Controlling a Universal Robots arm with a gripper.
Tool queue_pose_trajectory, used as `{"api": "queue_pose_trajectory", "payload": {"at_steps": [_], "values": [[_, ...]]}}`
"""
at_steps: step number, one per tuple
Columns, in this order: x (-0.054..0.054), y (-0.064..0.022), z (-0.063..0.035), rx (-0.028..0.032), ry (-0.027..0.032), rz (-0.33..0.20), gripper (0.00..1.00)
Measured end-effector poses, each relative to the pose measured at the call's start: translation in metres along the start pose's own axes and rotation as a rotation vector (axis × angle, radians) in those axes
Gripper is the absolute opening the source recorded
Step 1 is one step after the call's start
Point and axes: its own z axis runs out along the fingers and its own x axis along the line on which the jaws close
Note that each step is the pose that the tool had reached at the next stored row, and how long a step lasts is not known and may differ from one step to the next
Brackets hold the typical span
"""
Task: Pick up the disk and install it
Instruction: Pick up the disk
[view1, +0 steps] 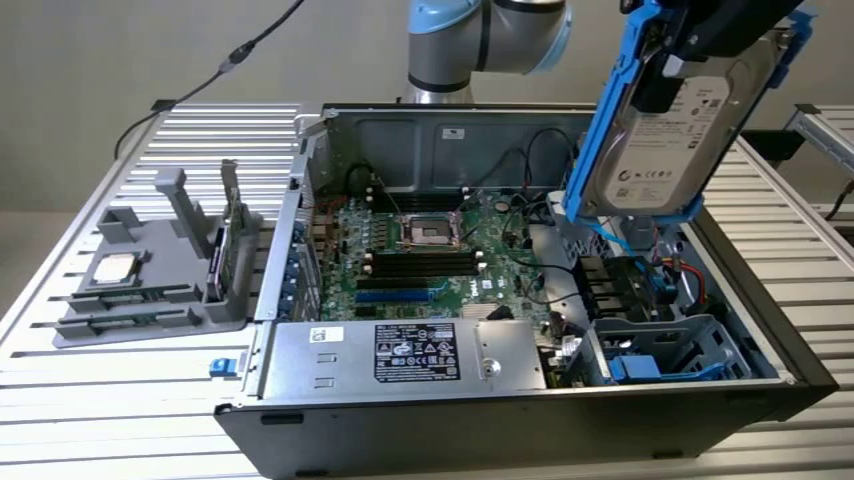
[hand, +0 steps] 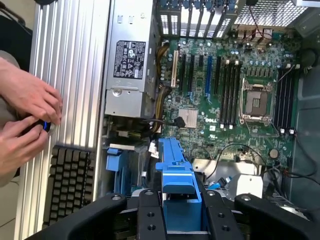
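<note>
The gripper (view1: 705, 48) is clamped on the disk (view1: 674, 140). The disk hangs nearly upright above the open computer case (view1: 534, 425).

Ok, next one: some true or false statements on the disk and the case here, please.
1. The gripper holds the disk above the open computer case. True.
2. The disk lies flat in the drive bay. False: it is tilted on edge in the air.
3. A small silver chip sits on the grey holder outside the case. True.
4. The case is closed. False: its motherboard is exposed.
</note>
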Motion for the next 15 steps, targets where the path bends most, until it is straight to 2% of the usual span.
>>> {"api": "queue_pose_trajectory", "payload": {"at_steps": [15], "values": [[0.041,-0.007,0.0026,0.0,0.0001,0.0,0.33]]}}
